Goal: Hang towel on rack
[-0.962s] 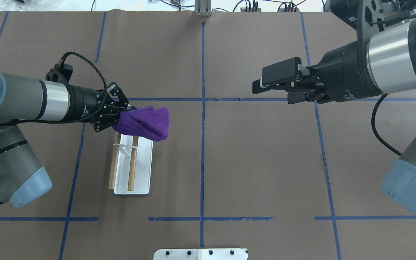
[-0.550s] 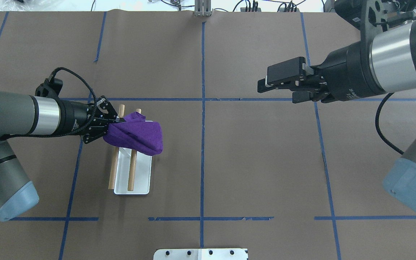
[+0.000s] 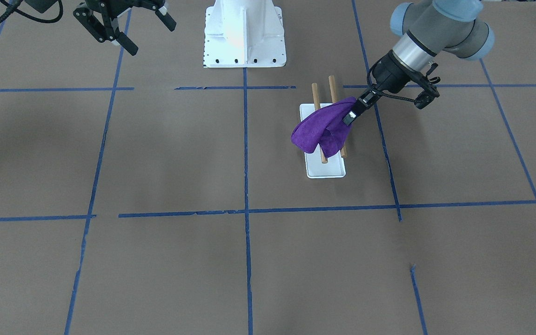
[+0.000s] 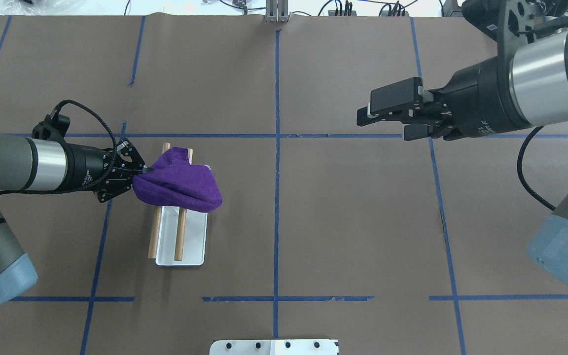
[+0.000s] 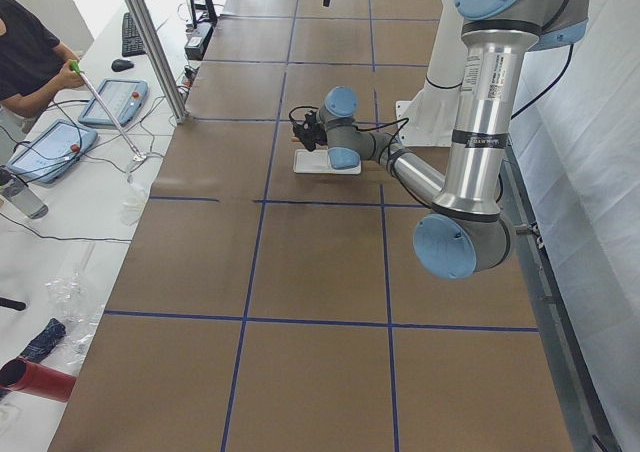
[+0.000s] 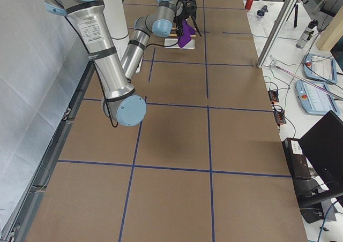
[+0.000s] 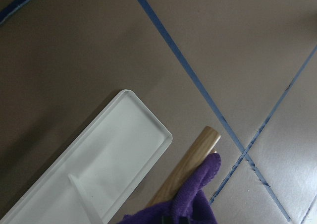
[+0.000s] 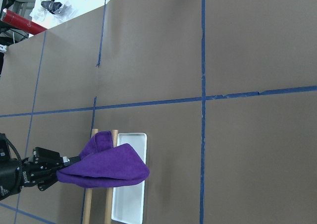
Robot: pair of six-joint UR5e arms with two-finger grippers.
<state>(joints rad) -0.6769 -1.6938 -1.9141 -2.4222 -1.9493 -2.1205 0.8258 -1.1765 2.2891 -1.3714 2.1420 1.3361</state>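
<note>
1. Since a second ago the left claw [image 4: 138,171] has carried the purple towel [image 4: 180,182] from beyond the rack's far end to over the far half of both dowels, drawing back toward the robot's left
2. That claw is clamped on one towel corner just outside the outer dowel [image 4: 154,231]; the cloth spans both dowels and its bunched bulk sags past the inner dowel [image 4: 180,236], toward the middle of the counter [image 4: 338,222]
3. Spread wide and holding nothing, the right claw [image 3: 148,33] hovers well apart from the rack [image 4: 193,246]
4. To drape well, the held corner likely needs lowering below the outer dowel before release, so cloth hangs on both sides; let go high, the heavier bunched side may drag the towel off
5. Tray-like and rimmed, the white base [image 7: 124,149] shows only its thin support inside; the towel sits above it, not in it
</note>
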